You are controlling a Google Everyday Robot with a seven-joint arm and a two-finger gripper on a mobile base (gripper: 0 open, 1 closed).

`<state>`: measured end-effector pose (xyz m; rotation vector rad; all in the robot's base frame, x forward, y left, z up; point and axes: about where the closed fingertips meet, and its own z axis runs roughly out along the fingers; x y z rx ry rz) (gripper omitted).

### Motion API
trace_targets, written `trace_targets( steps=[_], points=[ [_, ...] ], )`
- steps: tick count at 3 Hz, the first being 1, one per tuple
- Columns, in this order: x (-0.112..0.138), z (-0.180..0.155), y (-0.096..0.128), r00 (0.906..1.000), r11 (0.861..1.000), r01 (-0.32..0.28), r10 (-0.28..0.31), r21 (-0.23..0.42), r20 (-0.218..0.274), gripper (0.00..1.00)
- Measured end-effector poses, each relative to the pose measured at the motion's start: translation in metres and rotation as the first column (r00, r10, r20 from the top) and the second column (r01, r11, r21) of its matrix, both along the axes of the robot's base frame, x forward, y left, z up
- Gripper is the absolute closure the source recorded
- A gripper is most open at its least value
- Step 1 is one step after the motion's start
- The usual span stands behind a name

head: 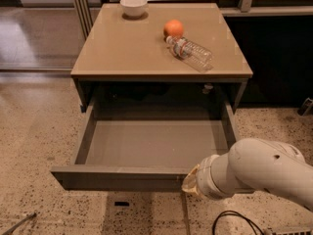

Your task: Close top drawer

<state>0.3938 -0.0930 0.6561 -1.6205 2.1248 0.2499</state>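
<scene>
1. Under the tan worktop [122, 48], the top drawer [146, 141] stands pulled well out toward the camera. Its smooth grey inside shows, and its flat front panel runs across the lower part of the view.
2. At the right end of that front panel sits the end effector [191, 184], at the tip of a thick white arm [259, 173] that comes in from the lower right corner. It is close against the outer face of the drawer front and looks to be touching it.
3. Whether the end effector is released or clenched cannot be told, since the arm's wrist covers it.
4. On the worktop a small white bowl [133, 6] stands at the far edge, left of centre.
5. An orange [173, 28] lies right of the middle. A clear plastic bottle [191, 54] lies on its side just beside it, cap end toward the orange.
6. Speckled stone floor [34, 131] surrounds the cabinet, and a black cable [234, 220] loops on it below the arm.
</scene>
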Motion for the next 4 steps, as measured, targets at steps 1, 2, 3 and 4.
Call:
trace_targets(
  steps=[1,2,3,4],
  points=[
    [0.031,-0.007,-0.009,0.9979,0.999,0.054,-0.054,0.002,0.035,1.0],
    [0.04,-0.008,-0.008,0.9972,0.998,0.057,-0.057,0.0,0.049,1.0],
    [0.062,-0.014,-0.014,0.994,0.996,0.089,-0.089,0.007,0.064,1.0],
    [0.086,-0.019,-0.024,0.9874,0.99,0.138,-0.139,0.021,0.075,1.0]
  ],
)
